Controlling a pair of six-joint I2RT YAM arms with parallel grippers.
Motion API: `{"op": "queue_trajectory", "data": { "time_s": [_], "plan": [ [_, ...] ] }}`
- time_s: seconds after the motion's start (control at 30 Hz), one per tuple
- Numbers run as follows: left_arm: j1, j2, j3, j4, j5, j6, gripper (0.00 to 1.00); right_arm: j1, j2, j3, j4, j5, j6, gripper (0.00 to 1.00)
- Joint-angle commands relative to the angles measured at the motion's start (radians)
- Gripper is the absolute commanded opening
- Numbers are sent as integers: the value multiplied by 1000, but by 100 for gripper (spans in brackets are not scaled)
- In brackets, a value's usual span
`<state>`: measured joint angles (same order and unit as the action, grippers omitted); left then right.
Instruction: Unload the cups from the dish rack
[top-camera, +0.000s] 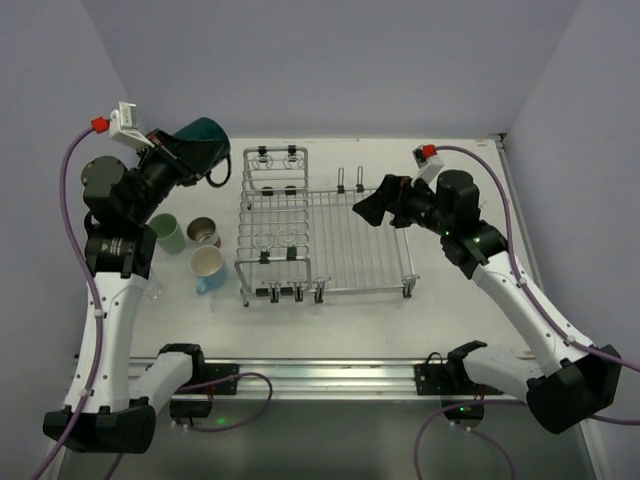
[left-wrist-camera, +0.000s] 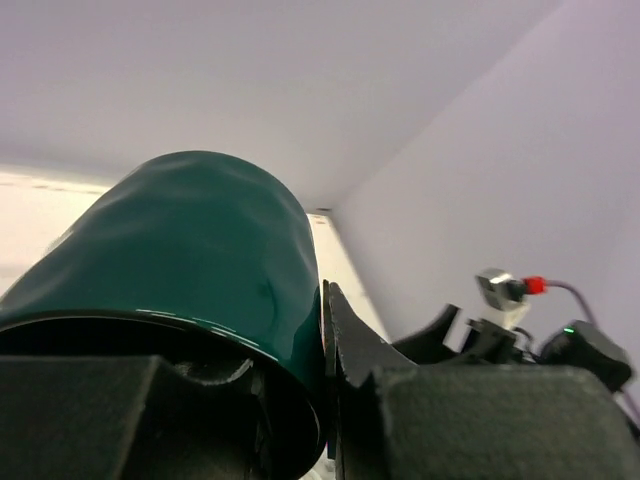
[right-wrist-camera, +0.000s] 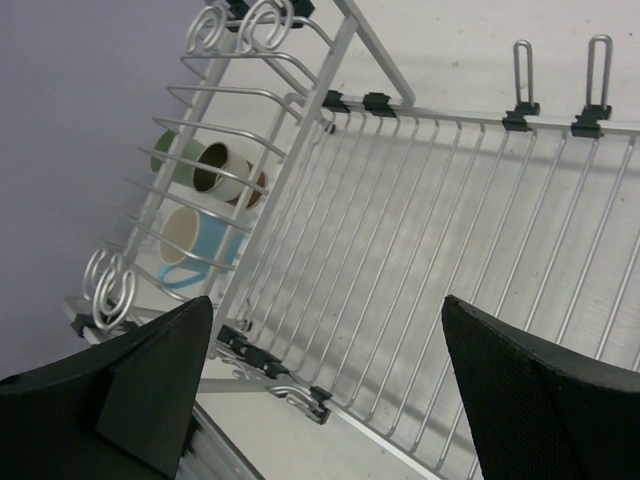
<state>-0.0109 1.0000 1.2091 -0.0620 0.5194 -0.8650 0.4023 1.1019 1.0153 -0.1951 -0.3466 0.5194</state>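
seen from above, two black-and-white robot arms rose from a metal rail (top-camera: 320, 375) along the near edge of a white table (top-camera: 340, 325). just beyond the rail, on the left part of the table, three cups stood upright in a close group beside the left arm. a light-blue mug (top-camera: 207, 266) with a cream inside was nearest. behind it stood a cream brown-lined cup (top-camera: 203, 232), and to that cup's left a pale green cup (top-camera: 166, 233). all three sat on the table just left of the dish rack (top-camera: 325, 228), apart from its wires.

the silver wire rack stood mid-table on short feet, with its taller narrow section with cup loops on the left and its flat grid on the right. the right gripper (top-camera: 368, 207) hovered over the far right part of the flat grid, its jaws spread wide with nothing between them. its own camera looked past two black fingers (right-wrist-camera: 140, 390) onto the grid bars.

farther back on the left, the left gripper (top-camera: 186, 160) was raised above the table, beyond the group of cups. its jaws were narrowed onto the rim of the dark teal cup (top-camera: 205, 138). that cup was held tilted, its base pointing away from the gripper, left of the rack and off the table, near the far lavender wall (top-camera: 330, 60).
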Motion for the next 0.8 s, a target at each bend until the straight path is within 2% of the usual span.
{"op": "queue_trajectory", "data": {
  "time_s": [0.0,0.17,0.27,0.47,0.77],
  "plan": [
    [11,-55,40,-260,-235,224,0,9,12,40,-55,80,-27,99],
    [37,-81,47,-429,-496,303,0,10,19,51,-81,69,-47,99],
    [38,-71,64,-495,-600,340,0,10,19,54,-83,66,-50,99],
    [40,34,128,-483,-605,406,0,12,27,54,-76,37,-45,99],
    [40,408,397,-532,-660,509,0,13,42,75,-96,61,-67,99]
  ]
}}
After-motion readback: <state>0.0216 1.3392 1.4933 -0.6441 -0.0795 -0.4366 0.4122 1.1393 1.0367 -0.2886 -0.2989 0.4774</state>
